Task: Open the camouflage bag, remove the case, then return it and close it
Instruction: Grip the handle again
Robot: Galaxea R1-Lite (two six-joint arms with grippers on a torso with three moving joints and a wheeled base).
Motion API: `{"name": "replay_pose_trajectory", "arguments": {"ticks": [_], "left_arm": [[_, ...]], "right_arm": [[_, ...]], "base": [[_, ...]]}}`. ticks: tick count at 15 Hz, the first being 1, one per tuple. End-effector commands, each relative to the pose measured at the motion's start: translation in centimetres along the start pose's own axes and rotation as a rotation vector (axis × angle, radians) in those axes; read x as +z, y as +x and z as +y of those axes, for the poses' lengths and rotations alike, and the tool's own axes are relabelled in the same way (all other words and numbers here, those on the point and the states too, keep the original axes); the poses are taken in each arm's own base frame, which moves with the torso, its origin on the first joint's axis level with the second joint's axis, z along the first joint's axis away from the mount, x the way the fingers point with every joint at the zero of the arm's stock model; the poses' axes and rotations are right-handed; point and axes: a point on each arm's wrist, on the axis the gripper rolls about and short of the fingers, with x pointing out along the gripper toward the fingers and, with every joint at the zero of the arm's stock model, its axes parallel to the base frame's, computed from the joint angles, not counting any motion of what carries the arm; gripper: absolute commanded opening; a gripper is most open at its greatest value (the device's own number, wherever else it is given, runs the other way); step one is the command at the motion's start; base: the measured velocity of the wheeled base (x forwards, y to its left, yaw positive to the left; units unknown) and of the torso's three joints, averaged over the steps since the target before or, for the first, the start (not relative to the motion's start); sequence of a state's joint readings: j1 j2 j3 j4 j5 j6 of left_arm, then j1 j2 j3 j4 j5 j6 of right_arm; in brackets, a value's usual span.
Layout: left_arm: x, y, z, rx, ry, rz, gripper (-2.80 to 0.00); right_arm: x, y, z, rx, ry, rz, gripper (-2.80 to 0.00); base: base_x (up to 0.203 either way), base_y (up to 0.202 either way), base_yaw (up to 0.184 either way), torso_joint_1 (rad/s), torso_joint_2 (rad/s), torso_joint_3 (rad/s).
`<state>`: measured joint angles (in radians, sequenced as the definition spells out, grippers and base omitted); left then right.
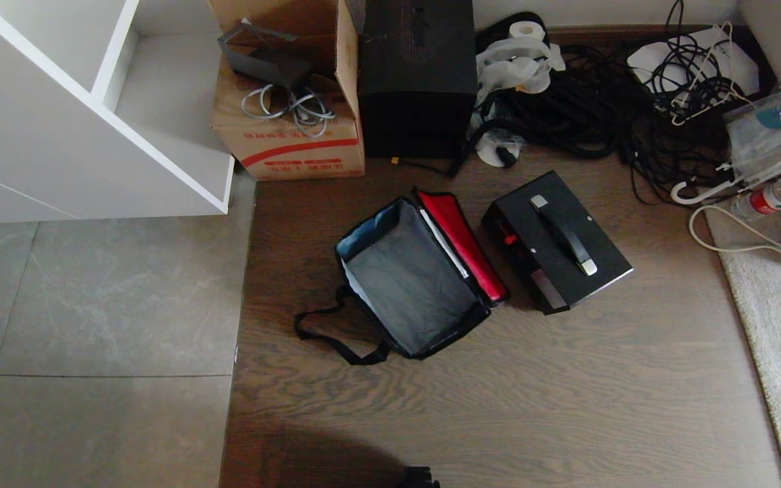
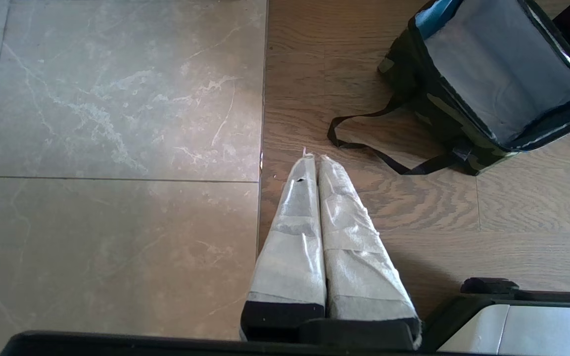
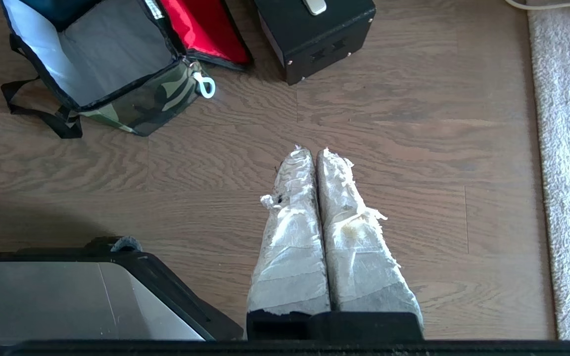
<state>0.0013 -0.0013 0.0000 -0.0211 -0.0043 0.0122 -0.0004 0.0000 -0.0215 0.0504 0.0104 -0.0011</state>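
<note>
Wrist views showing left gripper (image 2: pixel 313 157) and right gripper (image 3: pixel 311 150) pressed closed, holding nothing, hanging above the wooden floor (image 1: pixel 567 379), with the camouflage bag (image 1: pixel 412 278) lying open beyond and the case (image 1: pixel 556 240) sitting just beside its red lid (image 1: pixel 462 244).

Left gripper (image 2: pixel 313 158) and right gripper (image 3: pixel 313 151), both closed, empty, low above the floor.

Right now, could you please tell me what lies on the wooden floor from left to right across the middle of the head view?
Black strap → open camouflage bag → its red lid → the case → rug.
</note>
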Motion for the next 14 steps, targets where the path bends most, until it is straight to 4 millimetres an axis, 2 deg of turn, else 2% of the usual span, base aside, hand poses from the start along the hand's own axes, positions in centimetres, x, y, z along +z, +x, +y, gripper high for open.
{"name": "replay_pose_trajectory", "arguments": {"ticks": [1,14], "left_arm": [[-0.25,0.07,0.0,0.0,0.0,0.01,-2.8],[-0.25,0.07,0.0,0.0,0.0,0.01,-2.8]], "right_arm": [[0.0,0.01,0.0,0.001,0.0,0.002,-2.8],[0.0,0.01,0.0,0.001,0.0,0.002,-2.8]], "base": [[0.0,0.0,0.0,0.0,0.0,0.0],[0.0,0.0,0.0,0.0,0.0,0.0]]}}
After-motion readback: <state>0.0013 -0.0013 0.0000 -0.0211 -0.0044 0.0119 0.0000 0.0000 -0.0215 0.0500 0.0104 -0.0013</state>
